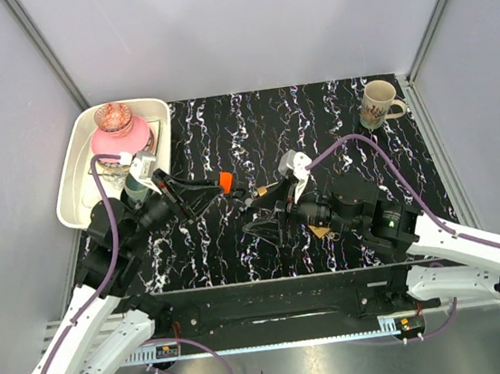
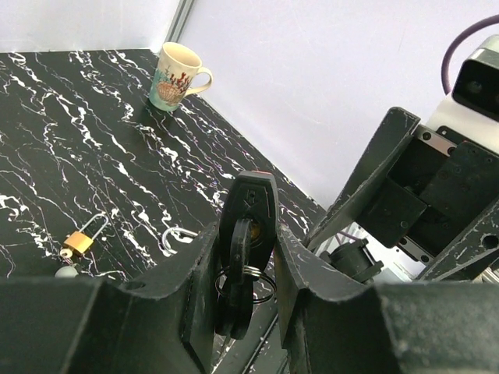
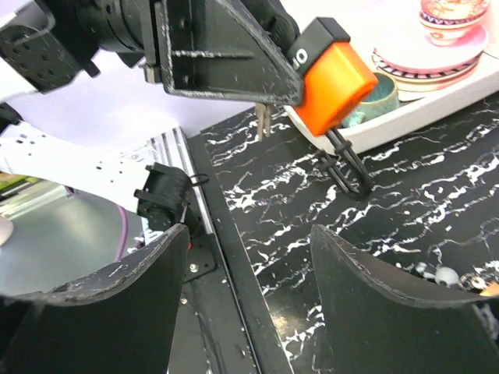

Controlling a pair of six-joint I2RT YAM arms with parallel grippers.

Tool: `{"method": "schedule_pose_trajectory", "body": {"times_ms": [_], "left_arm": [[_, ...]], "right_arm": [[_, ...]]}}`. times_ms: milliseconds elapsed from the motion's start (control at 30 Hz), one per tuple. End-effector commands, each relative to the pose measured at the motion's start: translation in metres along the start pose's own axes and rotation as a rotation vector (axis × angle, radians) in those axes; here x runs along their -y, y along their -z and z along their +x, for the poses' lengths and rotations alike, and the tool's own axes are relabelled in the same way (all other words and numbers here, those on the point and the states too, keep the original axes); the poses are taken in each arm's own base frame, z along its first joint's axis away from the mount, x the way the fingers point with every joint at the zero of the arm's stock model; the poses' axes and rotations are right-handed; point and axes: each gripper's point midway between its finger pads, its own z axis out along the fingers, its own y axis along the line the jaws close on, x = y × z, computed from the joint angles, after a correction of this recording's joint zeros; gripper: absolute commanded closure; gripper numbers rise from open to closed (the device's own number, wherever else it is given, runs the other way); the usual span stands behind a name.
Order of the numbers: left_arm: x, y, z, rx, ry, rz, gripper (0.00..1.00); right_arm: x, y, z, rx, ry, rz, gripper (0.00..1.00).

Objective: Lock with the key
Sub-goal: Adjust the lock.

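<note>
Orange padlock is up off the tabletop (image 1: pixel 333 122), clenched in the left pincer (image 2: pixel 245 257) at the keyhole end. That leaves the shackle free and pointing sideways. Right pincer (image 3: pixel 249 238) faces it, spread wide with nothing in it. Brass padlock (image 2: pixel 78 243) lies on the tabletop, shackle looks popped. Held padlock itself: chunky bright orange body, thick black shackle, split ring dangling.
</note>
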Motion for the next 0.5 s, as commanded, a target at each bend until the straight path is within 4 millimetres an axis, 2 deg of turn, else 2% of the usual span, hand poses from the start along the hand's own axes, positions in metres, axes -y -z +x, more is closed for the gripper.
{"method": "schedule_pose_trajectory", "body": {"times_ms": [0,100,233,333,467], "left_arm": [[0.03,0.003,-0.023,0.082,-0.075,0.143,1.0],[0.04,0.005,-0.022,0.074,-0.091,0.195,1.0],[0.047,0.01,-0.022,0.076,-0.107,0.225,1.0],[0.05,0.013,-0.022,0.083,-0.118,0.242,1.0],[0.055,0.013,-0.018,0.069,-0.115,0.28,1.0]], "right_arm": [[-0.019,-0.009,-0.027,0.077,-0.045,-0.077,0.3],[0.002,-0.008,-0.028,0.1,-0.048,0.038,0.3],[0.016,-0.005,-0.036,0.115,-0.037,0.114,0.3],[0.014,-0.007,-0.034,0.105,-0.043,0.096,0.3],[0.001,-0.01,-0.031,0.092,-0.071,0.014,0.3]]}}
